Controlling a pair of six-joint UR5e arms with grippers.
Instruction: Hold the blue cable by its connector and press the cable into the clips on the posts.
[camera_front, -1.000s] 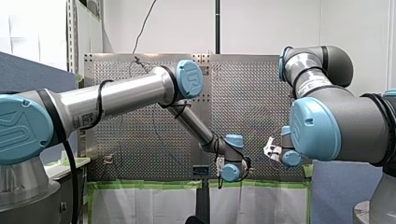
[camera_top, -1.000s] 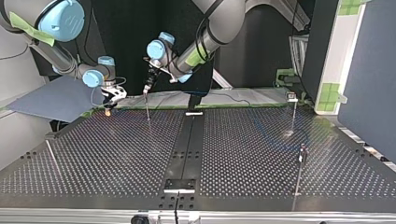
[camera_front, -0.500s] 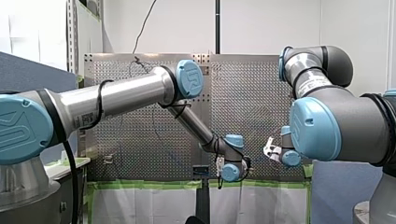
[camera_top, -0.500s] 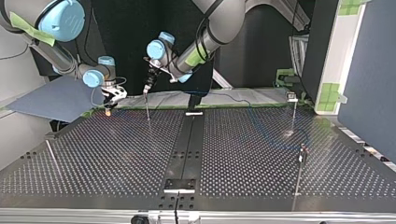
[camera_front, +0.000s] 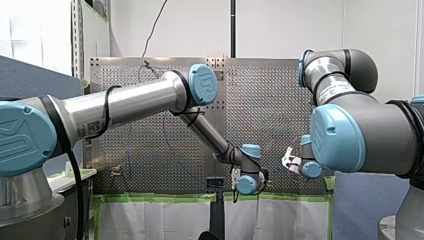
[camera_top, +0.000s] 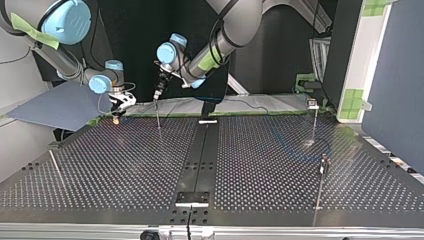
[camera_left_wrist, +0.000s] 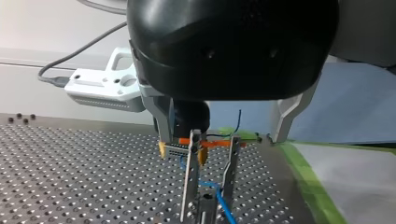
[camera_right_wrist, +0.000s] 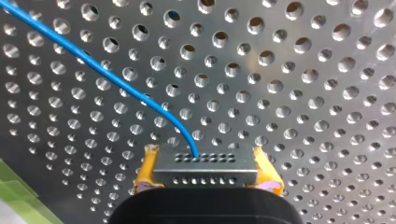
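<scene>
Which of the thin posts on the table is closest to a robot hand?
The post straight under my left hand, its top between the fingers. The posts at the top view's right have no hand nearby.

Top view: perforated metal tabletop, with a flat black centre strip running near-to-far down its middle. Left of the strip, near the far edge: thin metal post, black metal-fingered left gripper right above it. Yellow-padded right gripper is just left of that, low over the far edge, with the small grey multi-hole connector between its pads. Thin blue cable leaves the connector and, in left wrist view, passes between the left gripper's spread fingers. Right of the strip: far clip-topped post and near clip-topped post, well apart.
</scene>
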